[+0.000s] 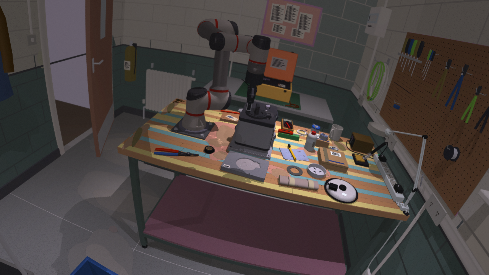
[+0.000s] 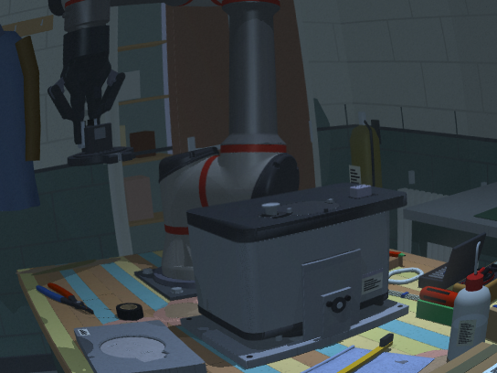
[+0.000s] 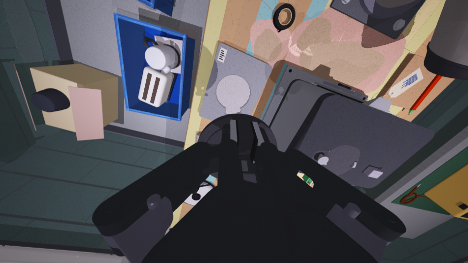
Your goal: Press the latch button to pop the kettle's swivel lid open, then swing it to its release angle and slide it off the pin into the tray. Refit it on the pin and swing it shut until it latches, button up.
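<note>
The kettle's dark round swivel lid hangs flat in my gripper, which is closed on the upright grip block on the lid's top, high above the bench and off to the side of the kettle. In the wrist camera the lid shows as a dark disc beyond my fingers. The kettle body is a grey box with a dark top plate carrying a pale pin and a small white button. The grey tray with its round recess lies on the bench in front of the kettle.
The bench's front edge runs just past the tray. My arm's base stands behind the kettle on the left. Pliers and a tape roll lie left of the tray; a glue bottle, a mug and boxes crowd the right.
</note>
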`<state>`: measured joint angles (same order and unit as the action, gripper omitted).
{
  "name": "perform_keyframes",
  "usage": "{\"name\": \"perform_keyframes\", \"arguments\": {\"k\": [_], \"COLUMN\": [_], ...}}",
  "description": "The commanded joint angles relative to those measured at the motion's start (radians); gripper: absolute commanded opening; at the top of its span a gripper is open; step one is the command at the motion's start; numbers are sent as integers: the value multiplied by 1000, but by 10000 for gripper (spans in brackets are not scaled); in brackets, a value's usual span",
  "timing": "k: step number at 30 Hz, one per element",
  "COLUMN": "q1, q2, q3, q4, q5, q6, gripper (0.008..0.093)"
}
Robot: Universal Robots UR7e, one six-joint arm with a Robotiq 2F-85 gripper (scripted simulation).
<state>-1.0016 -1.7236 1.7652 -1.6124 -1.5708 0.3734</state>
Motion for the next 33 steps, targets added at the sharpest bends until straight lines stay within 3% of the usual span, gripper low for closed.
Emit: {"name": "perform_keyframes", "arguments": {"k": [1,33], "q1": [0,7], "q2": [-1,-18], "q3": [-1,13], "q4": [-1,3], "q5": [0,0], "q6": [0,5], "gripper": [80,80]}}
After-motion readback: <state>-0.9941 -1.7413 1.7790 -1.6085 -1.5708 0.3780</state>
